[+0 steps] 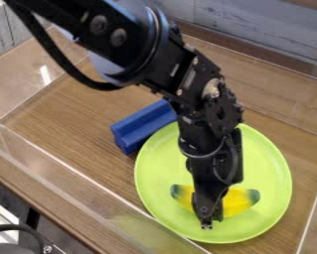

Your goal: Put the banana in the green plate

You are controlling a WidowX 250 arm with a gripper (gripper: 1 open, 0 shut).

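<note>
The small yellow banana (237, 204) lies in the front part of the big lime-green plate (275, 159), its dark tips showing on either side of my fingers. My gripper (208, 211) points straight down onto the banana's middle. Its dark fingers straddle the banana and press close against it, right at the plate's surface. The black arm hides the plate's back middle part and the middle of the banana.
A blue rectangular block (138, 129) lies on the wooden table just left of the plate, partly under the arm. Clear plastic walls (68, 184) run along the table's front and left sides.
</note>
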